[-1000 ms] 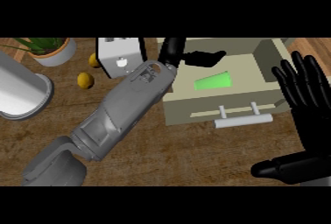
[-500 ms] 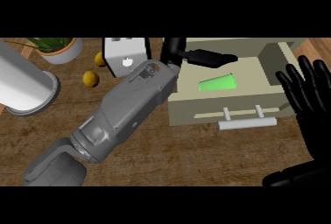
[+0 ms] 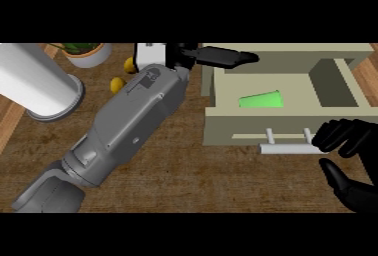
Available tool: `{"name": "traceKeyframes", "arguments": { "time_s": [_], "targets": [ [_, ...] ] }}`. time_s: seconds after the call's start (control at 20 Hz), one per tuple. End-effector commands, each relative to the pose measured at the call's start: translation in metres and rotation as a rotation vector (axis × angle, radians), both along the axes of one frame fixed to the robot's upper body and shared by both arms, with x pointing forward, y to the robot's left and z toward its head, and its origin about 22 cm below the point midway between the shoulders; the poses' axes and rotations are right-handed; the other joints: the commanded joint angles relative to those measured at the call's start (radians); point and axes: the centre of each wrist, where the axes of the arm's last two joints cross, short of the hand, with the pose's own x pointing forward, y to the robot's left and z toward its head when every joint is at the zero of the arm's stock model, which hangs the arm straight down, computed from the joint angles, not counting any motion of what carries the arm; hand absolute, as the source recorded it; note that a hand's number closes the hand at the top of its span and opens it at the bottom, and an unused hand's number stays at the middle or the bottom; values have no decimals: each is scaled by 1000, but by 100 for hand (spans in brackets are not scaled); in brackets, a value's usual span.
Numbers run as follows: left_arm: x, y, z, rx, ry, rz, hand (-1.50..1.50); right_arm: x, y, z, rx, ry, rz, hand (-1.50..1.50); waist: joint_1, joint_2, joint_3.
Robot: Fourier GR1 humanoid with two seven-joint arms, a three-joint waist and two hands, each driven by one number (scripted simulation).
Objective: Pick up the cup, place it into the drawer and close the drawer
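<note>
Green cup (image 3: 261, 99) lying on its side inside the open drawer (image 3: 221, 119) — placing step done, by the look of it, with only the closing left. Left hand (image 3: 214, 55) stretched over the drawer's far rim, fingers straight and released, grasping nothing. Right hand (image 3: 344, 137) down at the drawer's front, fingers curled at the right end of the pale bar handle (image 3: 286, 147); touching it or wrapped round it — cannot tell from this angle. Thumb of that hand poking up below, apart from the handle. Drawer pulled well out from its cabinet (image 3: 295, 49), so a push on the front panel or handle likely the next need.

Hard to read: much of the wooden surface (image 3: 192, 175) masked by the grey left forearm (image 3: 125, 125) running diagonally across the view. Behind it, two small yellow things (image 3: 118, 84), perhaps lemons, and a white object (image 3: 151, 51) only partly seen. Tall white cylinder (image 3: 33, 80) at left cut by the edge, likewise the potted plant (image 3: 87, 52) at top. Right hand cropped by the right edge, its palm out of sight.
</note>
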Motion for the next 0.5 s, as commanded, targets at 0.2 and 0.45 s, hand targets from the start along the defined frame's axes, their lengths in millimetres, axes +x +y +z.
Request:
{"name": "traceKeyframes", "arguments": {
  "time_s": [0.2, 0.45],
  "targets": [
    [-15, 82, -16, -63, 58, 59, -150, -7, -8, 4, -213, 8, -31, 150, 44, -11, -1],
    [-40, 129, -26, -82, 86, 98, -150, -22, 4, -8, -323, 32, -25, 150, 37, -9, 0]
  ]
}}
